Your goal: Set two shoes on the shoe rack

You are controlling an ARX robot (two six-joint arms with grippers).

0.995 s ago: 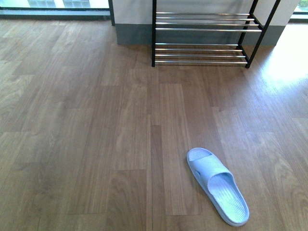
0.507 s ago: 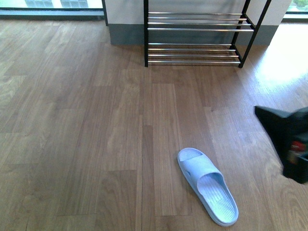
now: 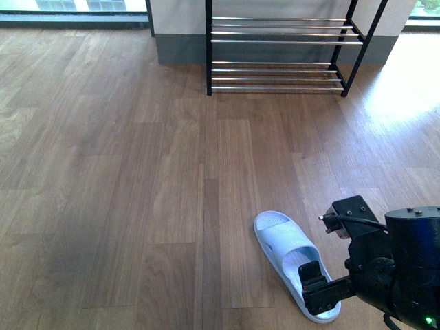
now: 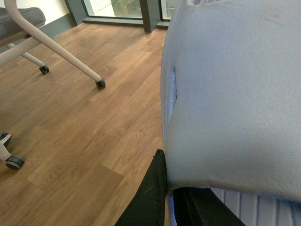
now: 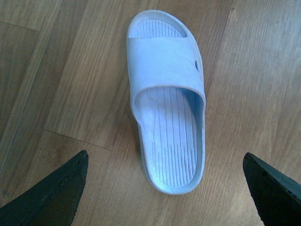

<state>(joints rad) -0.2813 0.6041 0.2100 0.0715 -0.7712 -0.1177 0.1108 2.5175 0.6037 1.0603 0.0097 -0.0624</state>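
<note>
Careful: your left gripper point(image 4: 171, 200) pinches one slipper point(image 4: 235, 94), and your spread right gripper point(image 5: 164, 155), closing off-centre above the other slipper point(image 5: 162, 66), could skid it.

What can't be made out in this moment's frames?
- Left wrist view: a pale blue slipper fills the right half of the frame, hiding whether the left end effector grips it.
- Front view: the right arm covers part of the floor slipper at its heel.
- Front view: the shoe rack is cut off by the upper edge.
- Front view: left arm out of frame.
</note>
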